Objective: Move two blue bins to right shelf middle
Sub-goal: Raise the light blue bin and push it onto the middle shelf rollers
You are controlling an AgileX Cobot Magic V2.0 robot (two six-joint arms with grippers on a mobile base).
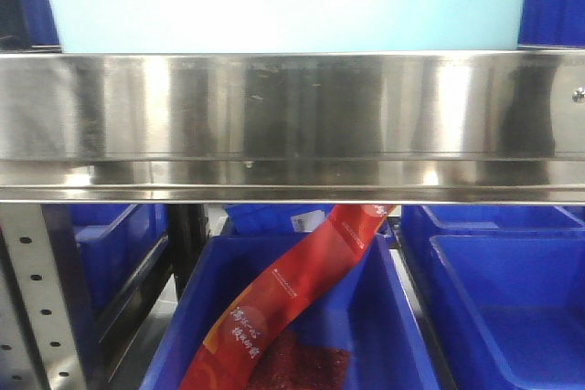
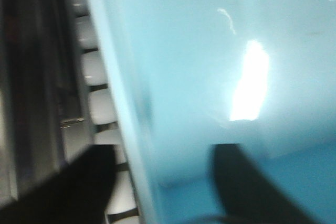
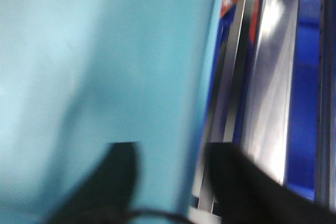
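The left gripper (image 2: pixel 163 182) is seen with one dark finger (image 2: pixel 86 187) outside the wall of a pale blue bin (image 2: pixel 210 66) and the other inside, so the rim is straddled. Whether the wall is really squeezed cannot be told, because the picture is blurred. The right gripper (image 3: pixel 168 182) is set the same way over the far wall of the pale blue bin (image 3: pixel 94 66), one finger (image 3: pixel 105 182) inside and one outside. The bin is probably held from both sides so that it stays level.

In the front view, the pale blue bin (image 1: pixel 283 2) is seen right behind the shiny shelf rail (image 1: pixel 292 116), at the middle tier. Only one pale bin can be seen.

Lower down, a red packet (image 1: pixel 274 308) is leaned inside a dark blue bin (image 1: pixel 384 317). Gold writing is printed on it, but it is too small to be read.
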